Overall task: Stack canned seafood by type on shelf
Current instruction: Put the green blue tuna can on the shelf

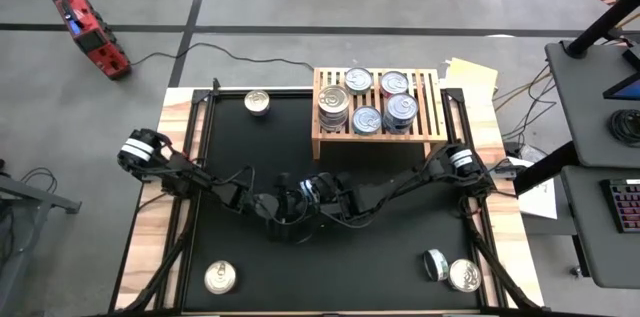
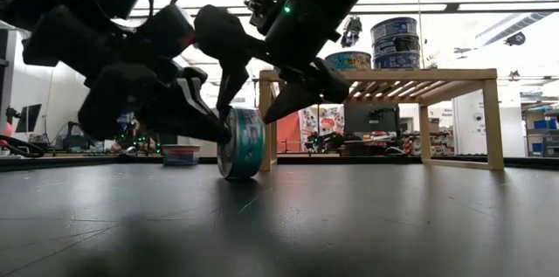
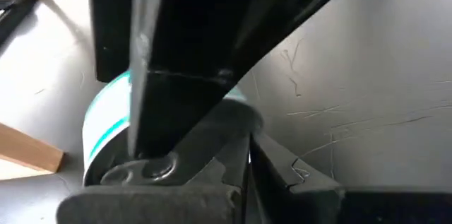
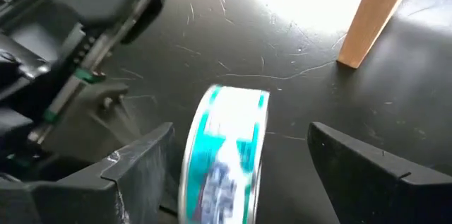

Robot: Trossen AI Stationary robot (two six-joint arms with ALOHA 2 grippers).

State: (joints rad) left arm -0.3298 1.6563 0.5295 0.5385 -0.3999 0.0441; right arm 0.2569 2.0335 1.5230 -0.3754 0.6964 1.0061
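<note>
A teal-labelled can (image 2: 243, 143) stands on its rim on the black mat (image 1: 230, 147), left of the wooden shelf (image 2: 454, 74). My right gripper (image 4: 240, 174) is open and comes down from above; one finger stands on each side of the can, clear of it. My left gripper (image 2: 218, 130) is shut and low at the can's left side. Several silver-lidded cans (image 1: 372, 105) sit on the shelf, some of them stacked. My left gripper's shut fingertips lie against the can's flat face (image 2: 224, 141) that looks toward the table's left edge, as far as the low view shows. They slant down from the table's left. The can stands upright on its rim on the mat.
Single cans lie on the mat at the far left (image 1: 257, 103) and the near left (image 1: 220, 277). Two cans (image 1: 450, 269) lie at the near right, one of them tipped. A shelf leg (image 4: 374, 19) stands just beyond the can. Both arms cross the mat's middle.
</note>
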